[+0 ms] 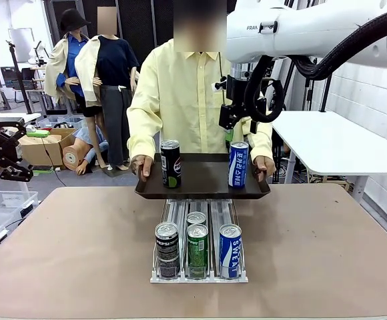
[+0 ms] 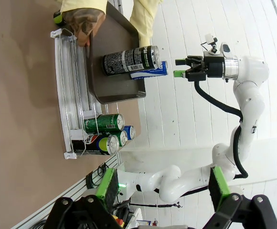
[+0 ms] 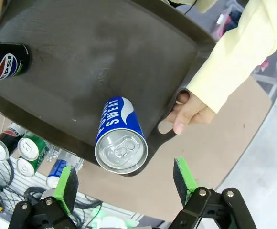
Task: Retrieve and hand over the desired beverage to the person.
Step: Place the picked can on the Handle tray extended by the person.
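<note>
Front view, left to right. The person [image 1: 180,100], in a pale-yellow shirt, stands at the table's [image 1: 60,253] far edge and holds a dark tray [image 1: 203,181] level with both hands, the one at the tray's 9 o'clock [image 1: 142,167] and the one at its 3 o'clock [image 1: 265,165] each gripping an end. On the tray a black can [image 1: 171,163] stands upright toward 9 o'clock and a blue-and-white can [image 1: 238,164] stands upright toward 3 o'clock, well apart from it. Below the tray, at the table's centre, a clear rack [image 1: 199,243] holds four cans in lanes: a black one [image 1: 167,249], a green one [image 1: 197,249] with a second green can [image 1: 196,219] behind it, and a blue one [image 1: 229,250].

The right gripper [image 1: 236,124] hangs just above the blue-and-white can, at about its 12 o'clock; from the right wrist view the green pads [image 3: 184,174] stand wide apart with nothing between them, the can's lid seen below, though whether they are level with the can or above it is hard to judge.

Left wrist view: the left gripper [image 2: 162,183] has its fingers spread wide and empty, well away from the tray, which lies toward 11 o'clock.
</note>
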{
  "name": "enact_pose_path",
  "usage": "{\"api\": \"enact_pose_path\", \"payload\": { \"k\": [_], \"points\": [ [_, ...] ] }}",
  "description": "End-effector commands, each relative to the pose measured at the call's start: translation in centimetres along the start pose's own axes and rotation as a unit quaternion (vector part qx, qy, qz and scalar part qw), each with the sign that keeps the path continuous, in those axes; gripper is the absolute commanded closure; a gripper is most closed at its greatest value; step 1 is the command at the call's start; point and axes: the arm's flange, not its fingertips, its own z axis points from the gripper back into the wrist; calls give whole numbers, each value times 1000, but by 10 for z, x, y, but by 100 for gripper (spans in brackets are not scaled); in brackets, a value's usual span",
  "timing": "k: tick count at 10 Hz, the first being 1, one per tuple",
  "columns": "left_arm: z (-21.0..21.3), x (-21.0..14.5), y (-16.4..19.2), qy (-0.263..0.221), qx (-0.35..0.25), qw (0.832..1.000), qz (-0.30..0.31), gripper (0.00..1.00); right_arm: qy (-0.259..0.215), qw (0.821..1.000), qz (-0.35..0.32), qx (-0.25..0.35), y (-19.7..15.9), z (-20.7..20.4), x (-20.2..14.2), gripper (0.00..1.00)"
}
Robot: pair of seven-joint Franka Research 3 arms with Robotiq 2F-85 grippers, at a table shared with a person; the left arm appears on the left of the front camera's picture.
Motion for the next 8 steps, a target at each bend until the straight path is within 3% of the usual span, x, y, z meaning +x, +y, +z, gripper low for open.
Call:
{"api": "enact_pose_path", "payload": {
  "k": [1,8],
  "points": [
    [1,-1,-2,-3,-5,1000,-2,0,-4,1000,1,0,1,1,1,0],
    [1,-1,-2,-3,-5,1000,-2,0,0,1000,0,0,0,0,0,0]
  ]
}}
